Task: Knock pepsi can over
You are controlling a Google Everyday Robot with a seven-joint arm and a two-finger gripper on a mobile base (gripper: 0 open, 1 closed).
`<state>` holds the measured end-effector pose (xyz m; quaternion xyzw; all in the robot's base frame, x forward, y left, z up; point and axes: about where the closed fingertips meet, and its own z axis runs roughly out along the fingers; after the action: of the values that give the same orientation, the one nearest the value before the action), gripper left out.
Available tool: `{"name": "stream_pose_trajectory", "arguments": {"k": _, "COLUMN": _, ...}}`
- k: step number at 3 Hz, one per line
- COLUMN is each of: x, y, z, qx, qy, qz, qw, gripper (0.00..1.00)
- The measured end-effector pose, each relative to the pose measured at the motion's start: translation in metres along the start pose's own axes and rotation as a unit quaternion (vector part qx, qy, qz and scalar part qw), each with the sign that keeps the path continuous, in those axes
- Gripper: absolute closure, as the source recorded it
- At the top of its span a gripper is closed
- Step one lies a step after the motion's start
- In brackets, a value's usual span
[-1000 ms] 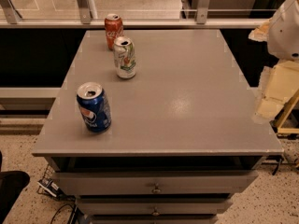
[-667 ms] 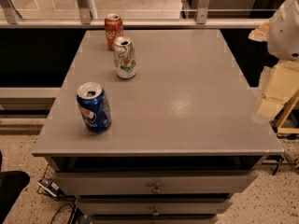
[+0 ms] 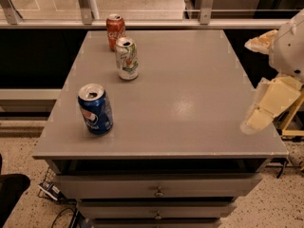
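Arm (image 3: 290, 49) comes in from right edge of scene, white rounded housing up high, partly cut off by frame. Cream gripper finger (image 3: 260, 41) juts left off housing on far side. Other finger sits below housing, right side, nearer than housing. Near finger pale yellow, blocky, tilted with tip pointing down and left, tip the lowest part of arm. Tip height can't be judged
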<state>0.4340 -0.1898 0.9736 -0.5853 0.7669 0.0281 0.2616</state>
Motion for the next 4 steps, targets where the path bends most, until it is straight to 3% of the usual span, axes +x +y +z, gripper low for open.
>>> {"name": "stream_pose_trajectory", "arguments": {"k": 1, "x": -0.014, "y": 0.007, "z": 0.013, "qx": -0.002, "qy": -0.083, "qz": 0.019, "qw": 0.9964, "gripper": 0.00}}
{"name": "stream_pose_trajectory", "arguments": {"k": 2, "x": -0.023, "y": 0.013, "z": 0.034, "qx": -0.009, "qy": -0.164, "qz": 0.036, "qw": 0.9858, "gripper": 0.00}}
{"name": "stream_pose_trajectory", "arguments": {"k": 3, "x": -0.040, "y": 0.020, "z": 0.055, "qx": -0.020, "qy": -0.245, "qz": 0.047, "qw": 0.9681, "gripper": 0.00}}
{"name": "stream_pose_trajectory", "arguments": {"k": 4, "x": -0.067, "y": 0.031, "z": 0.069, "qx": -0.026, "qy": -0.326, "qz": 0.048, "qw": 0.9438, "gripper": 0.00}}
